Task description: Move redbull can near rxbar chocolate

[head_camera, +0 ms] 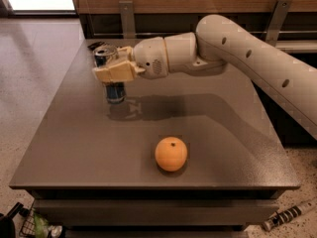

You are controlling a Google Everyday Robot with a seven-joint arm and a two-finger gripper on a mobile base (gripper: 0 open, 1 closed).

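The redbull can [114,90], silver and blue with its pull-tab top showing, stands upright in my gripper [112,74] over the far left part of the table [74,148]. The cream fingers are shut on the can's upper half. The can's base hangs just above the table. The rxbar chocolate [94,44] is a dark sliver at the table's far left corner, just behind the can's top and mostly hidden by it. My arm reaches in from the right.
An orange [171,153] sits near the table's front edge, well in front of the can. A wooden wall with metal brackets [127,17] runs behind the table. Bare floor lies to the left, and small objects [289,214] lie on the floor below.
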